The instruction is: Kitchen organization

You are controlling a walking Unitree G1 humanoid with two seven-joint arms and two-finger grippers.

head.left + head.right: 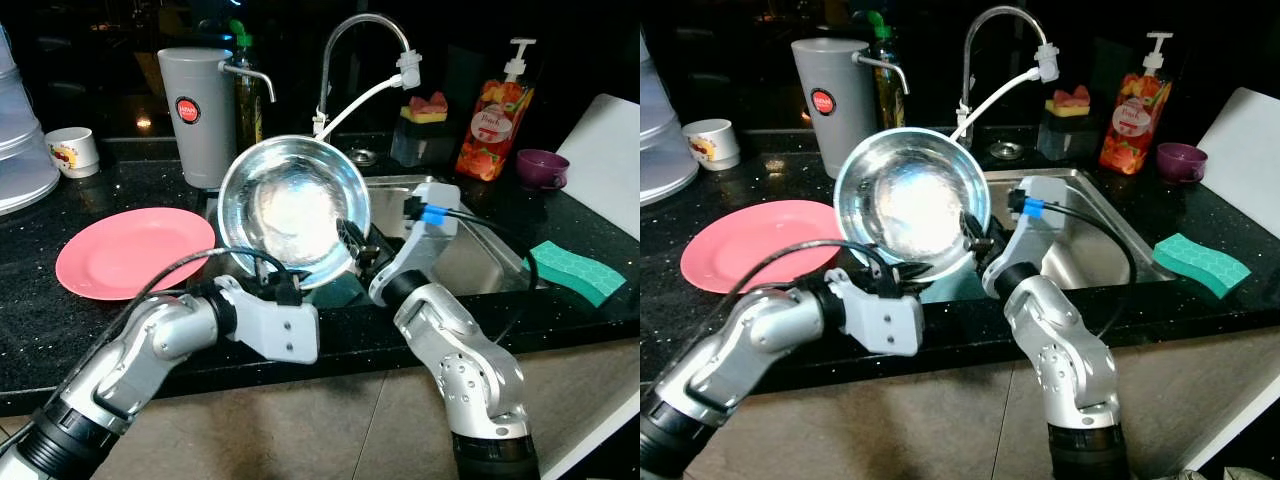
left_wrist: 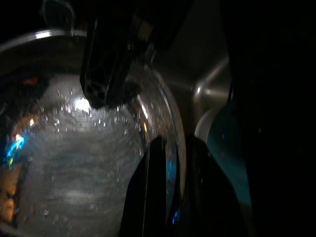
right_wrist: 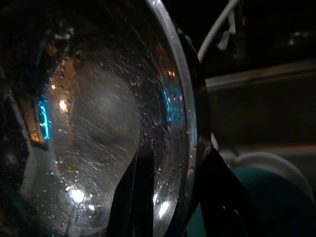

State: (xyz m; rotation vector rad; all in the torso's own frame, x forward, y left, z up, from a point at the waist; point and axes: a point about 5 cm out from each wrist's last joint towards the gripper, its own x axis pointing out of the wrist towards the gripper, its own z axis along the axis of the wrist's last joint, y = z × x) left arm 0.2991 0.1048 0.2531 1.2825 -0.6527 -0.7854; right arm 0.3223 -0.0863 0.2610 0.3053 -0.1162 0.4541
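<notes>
A wet steel bowl [image 1: 290, 205] is held tilted on edge above the sink [image 1: 475, 255], its hollow facing me. My left gripper [image 1: 285, 287] is shut on the bowl's lower rim. My right gripper [image 1: 352, 240] is shut on its right rim. In the left wrist view the rim [image 2: 170, 123] runs between the two black fingers. The right wrist view shows the same, one finger [image 3: 140, 192] inside the bowl and one outside. A teal dish with a white rim [image 3: 261, 197] lies in the sink below the bowl.
A pink plate [image 1: 135, 250] lies on the black counter at the left. Behind stand a grey canister [image 1: 197, 115], the faucet [image 1: 360, 40], a soap bottle [image 1: 495, 115] and a purple cup [image 1: 541, 167]. A green sponge [image 1: 577, 270] lies right of the sink; a white cup [image 1: 73, 150] is at far left.
</notes>
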